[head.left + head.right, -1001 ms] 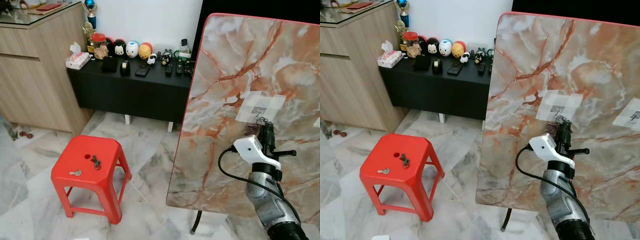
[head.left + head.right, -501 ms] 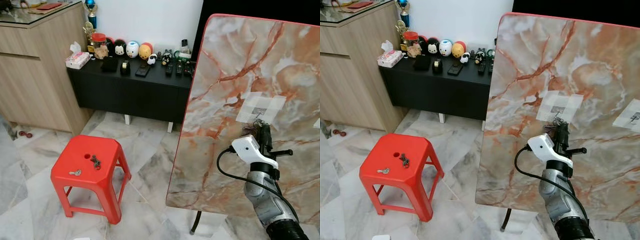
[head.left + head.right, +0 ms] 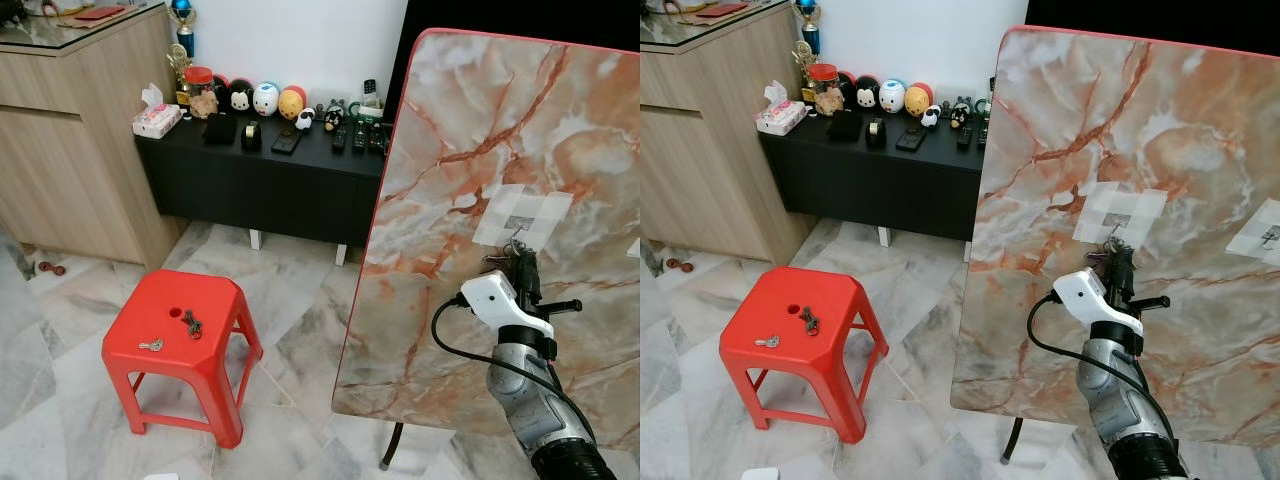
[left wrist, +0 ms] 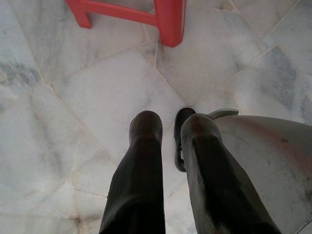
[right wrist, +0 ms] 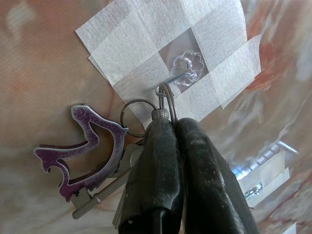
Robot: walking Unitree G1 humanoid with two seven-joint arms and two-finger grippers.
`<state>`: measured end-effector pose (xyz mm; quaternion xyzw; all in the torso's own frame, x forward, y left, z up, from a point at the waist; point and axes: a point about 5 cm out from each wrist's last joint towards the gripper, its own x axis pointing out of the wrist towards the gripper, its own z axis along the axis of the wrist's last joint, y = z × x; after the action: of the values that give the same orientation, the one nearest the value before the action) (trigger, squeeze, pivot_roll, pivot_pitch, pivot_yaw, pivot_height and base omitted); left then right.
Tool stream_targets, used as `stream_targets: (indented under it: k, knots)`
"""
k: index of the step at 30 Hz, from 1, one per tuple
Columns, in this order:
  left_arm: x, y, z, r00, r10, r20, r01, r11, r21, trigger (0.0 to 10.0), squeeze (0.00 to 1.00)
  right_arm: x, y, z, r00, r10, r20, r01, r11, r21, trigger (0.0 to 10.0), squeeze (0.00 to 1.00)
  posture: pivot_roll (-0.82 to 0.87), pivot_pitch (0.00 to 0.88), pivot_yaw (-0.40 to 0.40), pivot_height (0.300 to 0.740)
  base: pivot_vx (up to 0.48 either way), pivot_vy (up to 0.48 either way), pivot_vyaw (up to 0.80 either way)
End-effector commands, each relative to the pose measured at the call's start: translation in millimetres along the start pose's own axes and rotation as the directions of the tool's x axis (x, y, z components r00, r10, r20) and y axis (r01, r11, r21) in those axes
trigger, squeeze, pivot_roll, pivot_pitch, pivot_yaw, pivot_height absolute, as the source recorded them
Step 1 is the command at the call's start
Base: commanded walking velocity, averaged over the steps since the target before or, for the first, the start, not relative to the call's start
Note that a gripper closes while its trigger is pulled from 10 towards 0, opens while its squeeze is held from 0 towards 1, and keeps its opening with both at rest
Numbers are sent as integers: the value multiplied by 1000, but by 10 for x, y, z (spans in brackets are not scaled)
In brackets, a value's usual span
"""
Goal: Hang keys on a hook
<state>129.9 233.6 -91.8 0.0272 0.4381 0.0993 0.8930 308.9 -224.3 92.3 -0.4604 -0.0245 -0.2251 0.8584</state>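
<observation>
The right gripper (image 3: pixel 1123 258) points up at the marble board (image 3: pixel 1160 130), its black fingers (image 3: pixel 1124 272) pressed together just under the taped hook (image 3: pixel 1117 218). The keys (image 3: pixel 1097 259) hang beside the fingertips, against the board (details too small to tell). Well away from the fingers, a red stool (image 3: pixel 805 340) carries a key (image 3: pixel 766 342) and a dark keyring (image 3: pixel 808 320).

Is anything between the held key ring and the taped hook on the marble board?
Nothing visible. The right gripper holds the key ring right at the clear hook; only tape surrounds it.
</observation>
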Motion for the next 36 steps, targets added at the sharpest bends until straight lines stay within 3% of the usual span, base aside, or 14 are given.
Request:
stream_targets:
  k: [1, 5, 6, 7, 8, 16, 18, 23, 24, 25, 27, 31, 33, 36]
  knots:
    - [-6, -7, -29, 1000, 6, -14, -6, 1000, -12, 10000, 0, 39, -18, 1, 1000, 4, -5, -4, 1000, 15, 10000, 0, 203, 0, -119, 740, 0, 0, 0]
    - [-6, -21, -34, 1000, 5, -16, -5, 1000, -10, 10000, 0, 28, -10, 10, 1000, 7, 1, -7, 999, 44, 10000, 0, 200, 0, -119, 740, 0, 0, 0]
    - [-7, -34, -38, 1000, 3, -18, -4, 1000, -10, 10000, 0, 23, -8, 14, 1000, 9, 3, -9, 999, 53, 10000, 753, 200, 0, -120, 740, 0, 0, 0]
    - [-7, -43, -39, 1000, 2, -18, -2, 1000, -9, 10000, 0, 22, -7, 16, 1000, 9, 4, -10, 998, 56, 10000, 753, 200, 0, -120, 740, 0, 0, 0]
    - [-8, -53, -43, 1000, 1, -19, -1, 1000, -9, 10000, 0, 19, -6, 19, 1000, 11, 7, -11, 998, 60, 10000, 1000, 199, 0, -119, 740, 0, 0, 0]
    - [-18, -117, -82, 999, -8, -33, 8, 1000, -6, 10000, 0, -40, 107, 18, 993, 117, 18, -118, 989, 90, 10000, 1000, 201, 0, -123, 740, 0, 0, 0]
    - [-20, -134, -91, 999, -10, -36, 10, 1000, -6, 10000, 0, -116, 225, 7, 973, 229, 22, -230, 965, 124, 10000, 1000, 200, 0, -124, 740, 0, 0, 0]
    - [-14, -134, -73, 999, -10, -32, 9, 1000, -6, 10000, 0, -261, 393, -59, 922, 386, -5, -375, 898, 232, 10000, 1000, 197, 0, -125, 740, 0, 0, 0]
    - [-13, -133, -70, 999, -10, -31, 9, 1000, -6, 10000, 0, -313, 447, -85, 897, 441, -18, -417, 860, 295, 10000, 102, 192, 0, -123, 740, 0, 0, 0]
    - [-12, -132, -69, 999, -10, -31, 10, 1000, -5, 10000, 0, -368, 502, -105, 869, 495, -20, -459, 820, 340, 10000, 0, 189, 0, -122, 740, 0, 0, 0]
    - [-10, -135, -64, 999, -12, -30, 12, 1000, -3, 10000, 0, -520, 632, -186, 793, 608, -36, -530, 719, 450, 10000, 0, 189, 0, -123, 740, 0, 0, 0]
    - [-8, -134, -59, 999, -11, -30, 11, 1000, -4, 10000, 0, -630, 708, -332, 743, 659, -114, -515, 673, 531, 10000, 0, 187, 0, -122, 740, 0, 0, 0]
    - [-6, -130, -55, 999, -11, -31, 11, 1000, 0, 10000, 0, -851, 833, -535, 620, 758, -201, -545, 601, 585, 10000, 0, 186, 0, -118, 740, 0, 0, 0]
    - [-5, -124, -52, 999, -11, -31, 11, 1000, 3, 10000, 0, -997, 871, -677, 555, 785, -275, -515, 584, 627, 10000, 0, 185, 0, -115, 740, 0, 0, 0]
